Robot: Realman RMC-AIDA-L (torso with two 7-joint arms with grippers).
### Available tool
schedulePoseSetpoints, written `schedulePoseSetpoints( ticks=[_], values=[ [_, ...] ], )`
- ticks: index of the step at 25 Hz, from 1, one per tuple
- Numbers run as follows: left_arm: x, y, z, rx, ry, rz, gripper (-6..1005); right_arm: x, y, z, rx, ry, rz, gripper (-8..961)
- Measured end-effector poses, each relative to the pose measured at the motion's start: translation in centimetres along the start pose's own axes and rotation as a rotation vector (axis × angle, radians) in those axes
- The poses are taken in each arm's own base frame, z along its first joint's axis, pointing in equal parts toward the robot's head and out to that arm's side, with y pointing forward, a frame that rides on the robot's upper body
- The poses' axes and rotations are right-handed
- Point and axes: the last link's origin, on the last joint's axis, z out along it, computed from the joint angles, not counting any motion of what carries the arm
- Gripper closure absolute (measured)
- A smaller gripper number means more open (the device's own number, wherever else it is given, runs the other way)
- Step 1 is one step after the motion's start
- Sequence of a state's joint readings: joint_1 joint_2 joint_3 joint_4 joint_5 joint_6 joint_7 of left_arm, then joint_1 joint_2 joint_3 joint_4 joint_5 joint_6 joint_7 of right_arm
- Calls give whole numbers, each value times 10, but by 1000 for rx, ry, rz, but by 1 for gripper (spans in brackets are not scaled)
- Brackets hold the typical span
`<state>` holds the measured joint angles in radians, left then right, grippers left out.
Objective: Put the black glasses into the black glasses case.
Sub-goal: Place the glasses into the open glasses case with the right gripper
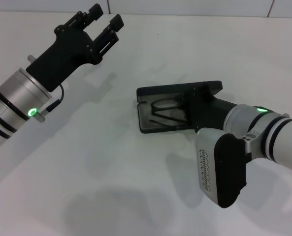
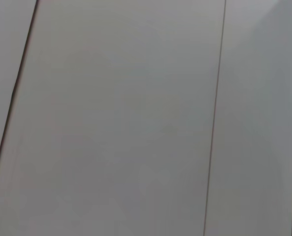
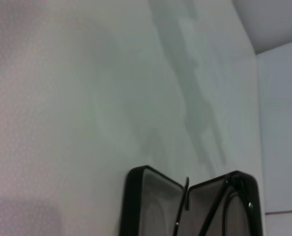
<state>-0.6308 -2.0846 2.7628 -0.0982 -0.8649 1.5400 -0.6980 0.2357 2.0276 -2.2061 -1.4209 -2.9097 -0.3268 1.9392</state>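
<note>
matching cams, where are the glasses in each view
Head: glasses are held in the open case at centre, the right gripper over its right part.
Left wrist: not in view, only bare panels.
Right wrist: glasses at the bottom edge, inside the case.
Shared landmark: the case.

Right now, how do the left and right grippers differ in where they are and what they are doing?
The left gripper is raised off to the left, fingers open and empty, far from the flat black hard-shell glasses case. The right gripper reaches over the open case, holding the thin black-framed glasses in it; its fingers are hidden. Both are black.
</note>
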Motion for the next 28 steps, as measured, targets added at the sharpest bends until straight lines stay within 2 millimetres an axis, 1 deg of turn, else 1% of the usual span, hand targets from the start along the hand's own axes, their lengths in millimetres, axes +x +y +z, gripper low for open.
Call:
schedulePoseSetpoints(
  ticks=[6, 19, 28],
  values=[
    [0, 0, 0, 0, -2, 0, 404, 3, 2, 2, 29, -5, -4, 799],
    [0, 1, 4, -16, -4, 4, 403, 17, 15, 6, 57, 13, -37, 796],
    [2, 2, 9, -25, 0, 6, 404, 19, 17, 6, 88, 8, -52, 794]
  ],
)
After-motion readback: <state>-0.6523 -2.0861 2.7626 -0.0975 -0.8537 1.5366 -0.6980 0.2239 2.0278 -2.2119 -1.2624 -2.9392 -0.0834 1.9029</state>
